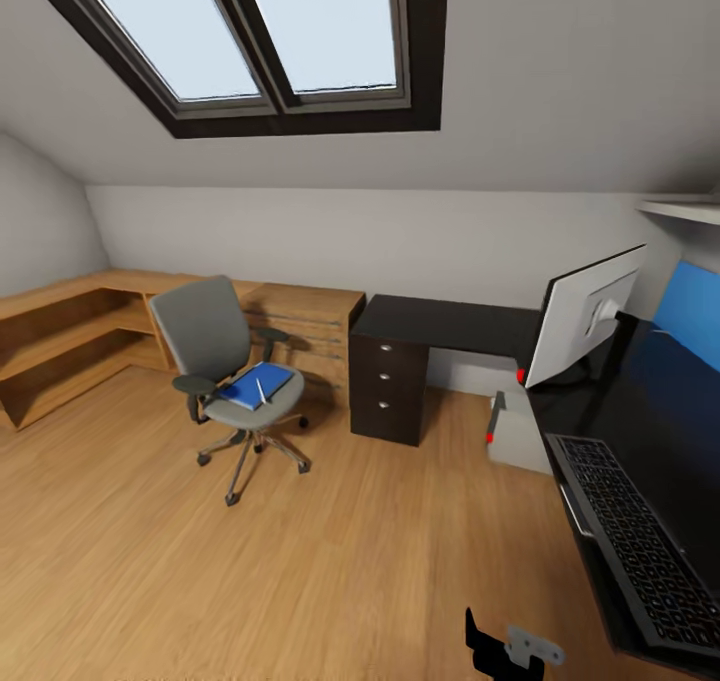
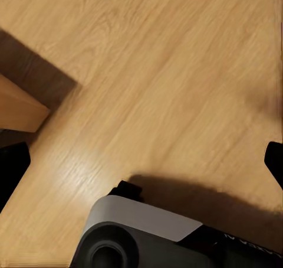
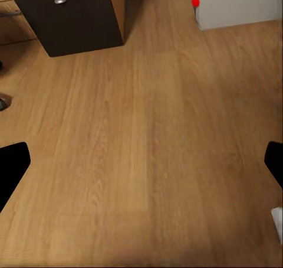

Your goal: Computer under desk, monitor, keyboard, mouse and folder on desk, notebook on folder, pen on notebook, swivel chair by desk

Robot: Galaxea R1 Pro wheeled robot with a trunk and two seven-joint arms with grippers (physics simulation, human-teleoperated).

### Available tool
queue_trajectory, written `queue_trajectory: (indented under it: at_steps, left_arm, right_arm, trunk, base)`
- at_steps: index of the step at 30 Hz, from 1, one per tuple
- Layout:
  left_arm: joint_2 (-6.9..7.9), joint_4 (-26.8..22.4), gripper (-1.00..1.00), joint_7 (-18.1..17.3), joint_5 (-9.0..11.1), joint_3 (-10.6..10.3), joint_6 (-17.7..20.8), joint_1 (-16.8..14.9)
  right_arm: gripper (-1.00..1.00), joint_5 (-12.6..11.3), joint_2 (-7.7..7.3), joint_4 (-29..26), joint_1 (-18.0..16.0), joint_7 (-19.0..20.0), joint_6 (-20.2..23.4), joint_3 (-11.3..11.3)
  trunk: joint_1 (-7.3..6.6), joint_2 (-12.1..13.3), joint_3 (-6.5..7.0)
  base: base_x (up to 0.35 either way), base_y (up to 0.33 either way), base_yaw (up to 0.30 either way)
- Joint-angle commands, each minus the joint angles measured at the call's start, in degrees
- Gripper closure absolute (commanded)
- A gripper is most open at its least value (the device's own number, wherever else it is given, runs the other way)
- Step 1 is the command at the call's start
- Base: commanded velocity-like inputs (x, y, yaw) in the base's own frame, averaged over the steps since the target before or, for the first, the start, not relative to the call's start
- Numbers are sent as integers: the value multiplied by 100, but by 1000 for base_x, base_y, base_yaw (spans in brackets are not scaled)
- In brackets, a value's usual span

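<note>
Both grippers — left gripper [image 2: 141, 162], right gripper [image 3: 141, 162] — spread wide, empty, over floor. Folder [image 1: 255, 385] with pen [image 1: 260, 392] lies mid-seat on swivel chair [image 1: 225, 361], well apart from desk [image 1: 640, 401]. Risk: chair rolling at contact, the stack sliding off.

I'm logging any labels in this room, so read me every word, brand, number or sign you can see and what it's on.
No text can be read.
Keyboard: key legends too small and blurred.
Robot's dark body in the left wrist view: faint lettering, too blurred.
Monitor and computer: red dots, no lettering.
</note>
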Motion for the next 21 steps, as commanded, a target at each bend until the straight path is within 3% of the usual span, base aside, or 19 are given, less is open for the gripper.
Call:
queue_trajectory:
  at_steps: [1,14,21]
  left_arm:
    - [1,-9,-100,20,44,-18,-14,3]
    - [3,-1,-100,20,40,-18,-17,3]
    - [6,-1,-100,20,39,-20,-20,3]
  right_arm:
    - [-100,-51,1,12,-6,45,-21,-6]
    - [-100,-29,6,15,-6,45,-13,-6]
    - [-100,-28,8,16,-6,45,-3,-6]
  trunk:
    - [-3,-4,-6]
    - [-3,-4,-35]
    - [-3,-4,-72]
  base:
    - [-335,-19,-267]
    - [-335,-18,-266]
    - [-212,-247,-242]
